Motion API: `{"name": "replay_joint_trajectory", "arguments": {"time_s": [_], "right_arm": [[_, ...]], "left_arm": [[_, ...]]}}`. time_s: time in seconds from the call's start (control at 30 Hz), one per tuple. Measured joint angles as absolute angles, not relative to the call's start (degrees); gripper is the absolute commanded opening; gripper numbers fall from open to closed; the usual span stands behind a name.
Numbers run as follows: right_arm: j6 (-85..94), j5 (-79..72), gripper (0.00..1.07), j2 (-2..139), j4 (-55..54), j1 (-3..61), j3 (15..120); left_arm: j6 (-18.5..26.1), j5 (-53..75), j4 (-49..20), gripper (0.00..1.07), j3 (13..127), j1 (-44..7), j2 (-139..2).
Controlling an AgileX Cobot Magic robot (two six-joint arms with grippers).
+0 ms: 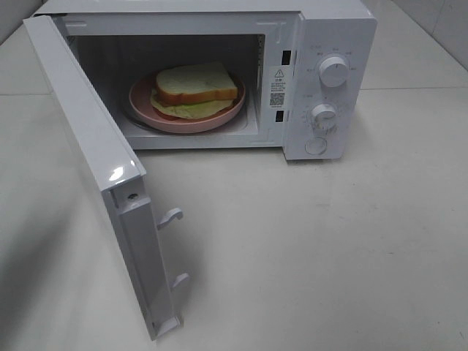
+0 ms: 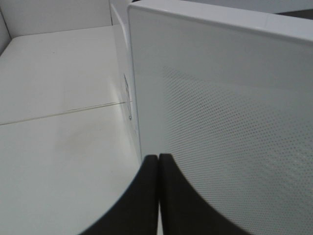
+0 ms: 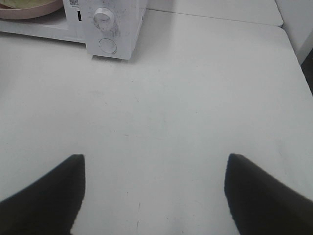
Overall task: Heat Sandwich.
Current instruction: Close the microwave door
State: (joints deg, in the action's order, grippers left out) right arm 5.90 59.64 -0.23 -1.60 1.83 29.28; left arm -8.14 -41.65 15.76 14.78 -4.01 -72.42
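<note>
The left gripper (image 2: 159,159) was seen with its jaws pressed together and nothing between them, close to the dotted outer face of the open door (image 2: 220,122); whether they touched could not be told. In the high view the door was angled out towards 7 o'clock from the microwave (image 1: 344,29). The sandwich (image 1: 196,84) was found inside the cavity, laid on a pink plate (image 1: 183,126). Two knobs (image 1: 334,72) were set at 3 o'clock of it. The right gripper (image 3: 155,159) was held wide apart over the table (image 3: 195,98), with nothing gripped.

White microwave (image 1: 333,44) on table (image 1: 329,256), door (image 1: 80,139) swung wide open. Pink plate (image 1: 183,126) inside. Two knobs (image 1: 334,72) on panel.
</note>
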Motion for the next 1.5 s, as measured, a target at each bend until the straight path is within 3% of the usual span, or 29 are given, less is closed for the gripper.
{"name": "replay_joint_trajectory", "arguments": {"time_s": [0.57, 1.5], "right_arm": [[5.79, 59.64, 0.76, -0.23, -1.60, 1.83, 29.28], [5.73, 59.64, 0.76, -0.23, -1.60, 1.83, 29.28]], "left_arm": [[-9.00, -44.46, 16.39, 0.00, 20.34, -11.46, -81.25], [-4.01, -44.92, -0.52, 0.00, 39.25, -30.60, -98.32]]}}
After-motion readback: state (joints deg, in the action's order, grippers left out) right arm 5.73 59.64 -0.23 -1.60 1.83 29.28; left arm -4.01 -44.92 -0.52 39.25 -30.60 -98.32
